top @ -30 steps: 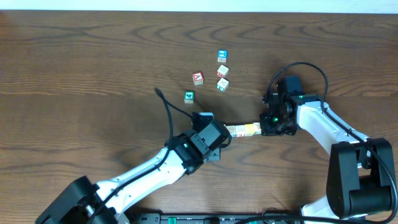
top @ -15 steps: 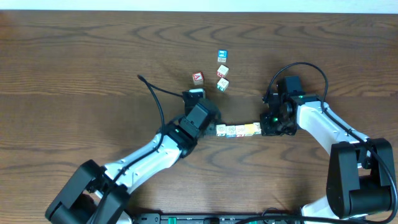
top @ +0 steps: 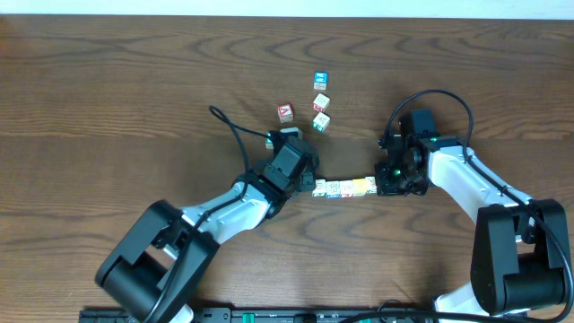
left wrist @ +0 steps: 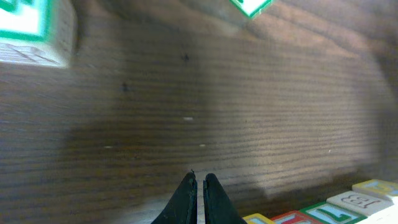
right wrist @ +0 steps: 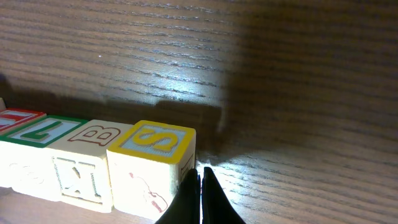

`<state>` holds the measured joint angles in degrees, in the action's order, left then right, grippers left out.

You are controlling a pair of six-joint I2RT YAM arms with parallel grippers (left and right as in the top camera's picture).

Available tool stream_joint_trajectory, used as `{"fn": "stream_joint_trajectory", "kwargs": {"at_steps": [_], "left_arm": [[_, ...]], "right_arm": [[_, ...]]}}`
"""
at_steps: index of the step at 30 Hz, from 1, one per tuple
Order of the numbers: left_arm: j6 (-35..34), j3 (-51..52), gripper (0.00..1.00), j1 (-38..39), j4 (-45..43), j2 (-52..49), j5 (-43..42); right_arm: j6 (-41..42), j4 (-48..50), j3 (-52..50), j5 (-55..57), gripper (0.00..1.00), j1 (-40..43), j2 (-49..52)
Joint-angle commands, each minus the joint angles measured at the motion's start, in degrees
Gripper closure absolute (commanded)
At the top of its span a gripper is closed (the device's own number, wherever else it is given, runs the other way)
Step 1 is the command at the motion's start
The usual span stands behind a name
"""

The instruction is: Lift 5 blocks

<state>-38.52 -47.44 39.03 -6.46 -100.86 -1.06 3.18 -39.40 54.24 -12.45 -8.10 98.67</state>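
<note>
On the brown wooden bench (top: 108,81), the left tool (left wrist: 198,182) and right tool (right wrist: 200,177), both fully closed on nothing, stood at opposite ends of the row of small wooden alphabet blocks (top: 345,187), the right tool's tips just beside the yellow-faced end block (right wrist: 155,155).

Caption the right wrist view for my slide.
Shut right gripper beside the yellow S block ending a row of alphabet blocks.

We see a yellow-bordered block (right wrist: 152,163), a cream block (right wrist: 81,162) lettered in red, a green-bordered block (right wrist: 37,134), and a brown, grained table (right wrist: 280,74).
</note>
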Motion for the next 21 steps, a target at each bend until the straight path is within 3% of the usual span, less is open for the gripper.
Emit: {"fn": "stream_joint_trajectory", "kwargs": {"at_steps": [1, 21], "left_arm": [[1.5, -2.8, 0.93, -0.1, -0.1, -0.6, -2.6], [3.0, -2.8, 0.93, 1.1, 3.0, -0.6, -7.5]], "right_arm": [[-0.7, 0.0, -0.2, -0.5, 0.99, -0.6, 0.1], [-0.7, 0.0, -0.2, -0.5, 0.99, -0.6, 0.1]]}}
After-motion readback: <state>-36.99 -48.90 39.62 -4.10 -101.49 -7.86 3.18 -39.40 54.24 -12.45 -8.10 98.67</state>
